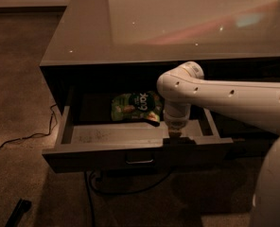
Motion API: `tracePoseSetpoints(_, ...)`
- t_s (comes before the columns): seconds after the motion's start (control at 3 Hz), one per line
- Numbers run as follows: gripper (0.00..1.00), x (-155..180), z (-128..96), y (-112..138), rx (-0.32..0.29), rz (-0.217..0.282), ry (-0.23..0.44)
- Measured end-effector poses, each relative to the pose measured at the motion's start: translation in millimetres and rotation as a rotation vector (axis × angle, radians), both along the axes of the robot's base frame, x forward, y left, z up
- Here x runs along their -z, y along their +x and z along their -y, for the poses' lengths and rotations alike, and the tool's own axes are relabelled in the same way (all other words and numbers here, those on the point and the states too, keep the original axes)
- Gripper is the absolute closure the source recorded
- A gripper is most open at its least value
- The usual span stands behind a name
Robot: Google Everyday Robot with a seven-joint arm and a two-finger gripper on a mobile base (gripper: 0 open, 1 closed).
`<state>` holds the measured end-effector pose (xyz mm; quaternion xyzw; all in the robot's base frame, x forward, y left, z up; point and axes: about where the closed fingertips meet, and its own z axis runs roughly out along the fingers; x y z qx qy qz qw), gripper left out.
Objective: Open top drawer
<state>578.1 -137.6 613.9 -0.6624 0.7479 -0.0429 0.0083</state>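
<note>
Jaw state cannot be told, gripper (179, 141) a dark shape at the open top drawer (107, 156) front edge, green snack bag (133, 107) inside, partly behind white arm (225, 96).

Dim, warm light; glare streaks the far right corner of the tabletop (130, 32); my gripper (177, 137) sits shadowed at the front edge of the top drawer (102, 151).

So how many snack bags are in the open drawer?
1. A green snack bag lies at the back of the top drawer, beside the arm. The gripper sits at the drawer's front edge; the arm may hide more.
</note>
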Motion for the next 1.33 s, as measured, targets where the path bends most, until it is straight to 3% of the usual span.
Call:
tracePoseSetpoints(0.67, 1.00, -18.6, -2.3, -47.4, 0.049, 0.013, -0.015)
tracePoseSetpoints(1.0, 1.00, -19.6, -2.9, -50.1, 0.053, 0.014, -0.015)
tracePoseSetpoints(1.33, 1.00, -18.7, -2.1, -77.9, 0.082, -0.005, -0.022)
